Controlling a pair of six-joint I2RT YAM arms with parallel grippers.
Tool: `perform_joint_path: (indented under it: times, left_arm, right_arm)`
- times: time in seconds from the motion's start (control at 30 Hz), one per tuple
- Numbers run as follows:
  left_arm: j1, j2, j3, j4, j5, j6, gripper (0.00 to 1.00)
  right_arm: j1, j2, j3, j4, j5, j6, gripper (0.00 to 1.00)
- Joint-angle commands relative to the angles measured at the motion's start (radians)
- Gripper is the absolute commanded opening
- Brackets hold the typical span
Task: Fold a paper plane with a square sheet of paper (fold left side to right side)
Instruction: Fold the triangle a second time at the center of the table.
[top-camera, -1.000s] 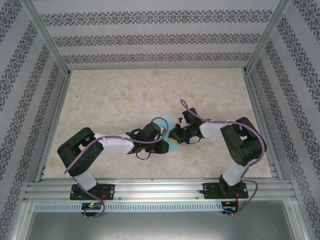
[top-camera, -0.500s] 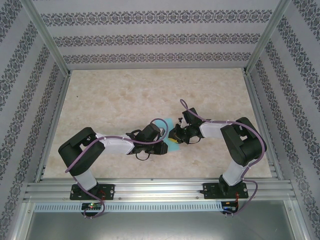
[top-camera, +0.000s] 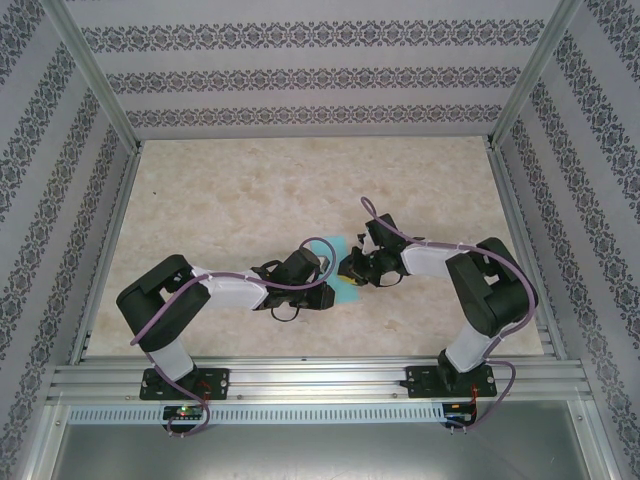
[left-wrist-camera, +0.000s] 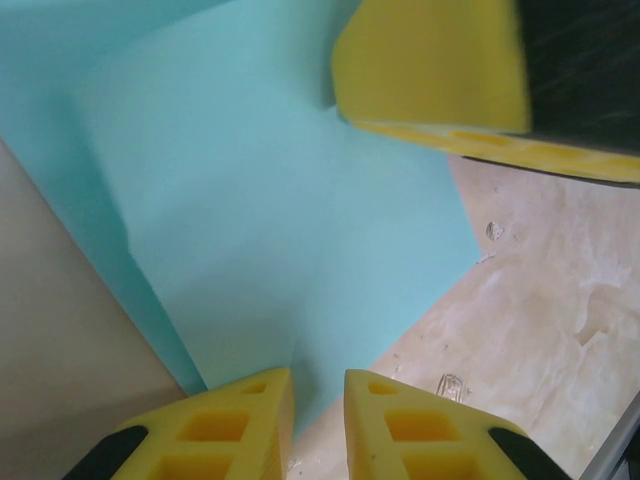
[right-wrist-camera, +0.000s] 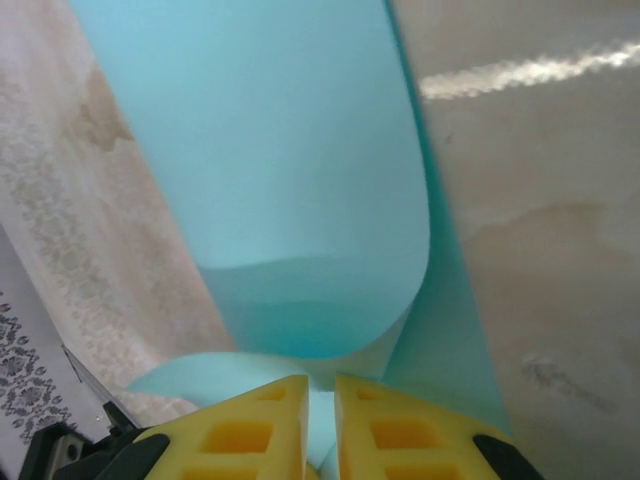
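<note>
The square sheet of paper (top-camera: 338, 249) lies turquoise between my two grippers near the table's middle, partly hidden under them. In the left wrist view the paper (left-wrist-camera: 270, 200) runs down to a corner that sits in the narrow gap of my left gripper (left-wrist-camera: 318, 400), which is still slightly open. The right gripper's yellow finger (left-wrist-camera: 430, 65) is at the sheet's right edge. In the right wrist view the paper (right-wrist-camera: 280, 150) curls up in a loop, its near edge between my right gripper's slightly open fingers. From above, the left gripper (top-camera: 327, 277) and the right gripper (top-camera: 349, 270) almost touch.
The pale marbled table (top-camera: 250, 190) spreads wide behind and to both sides of the grippers. Patterned walls and aluminium posts (top-camera: 95, 75) box it in. A metal rail (top-camera: 320, 380) carries both arm bases at the near edge.
The left gripper has barely moved on the paper, and more of the turquoise curl shows above it. The right arm's elbow has swung a little to the right.
</note>
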Motion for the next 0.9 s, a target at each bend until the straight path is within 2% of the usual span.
perform_joint_path:
  times: [0.0, 0.23, 0.53, 0.87]
  left_arm:
    - [-0.014, 0.046, -0.026, -0.011, -0.017, -0.009, 0.22]
    - [-0.018, 0.054, -0.024, -0.001, -0.015, -0.009, 0.21]
    - [-0.019, 0.055, -0.025, -0.002, -0.021, -0.012, 0.2]
    - [-0.019, 0.05, -0.037, -0.007, -0.023, -0.013, 0.2]
  right_arm:
    - [0.013, -0.045, 0.004, -0.014, 0.01, -0.028, 0.13]
    - [0.04, -0.023, -0.031, 0.029, -0.013, 0.008, 0.06]
    - [0.082, 0.02, -0.025, 0.051, -0.01, 0.032, 0.05]
    - [0.098, 0.087, 0.014, -0.025, 0.053, -0.029, 0.06]
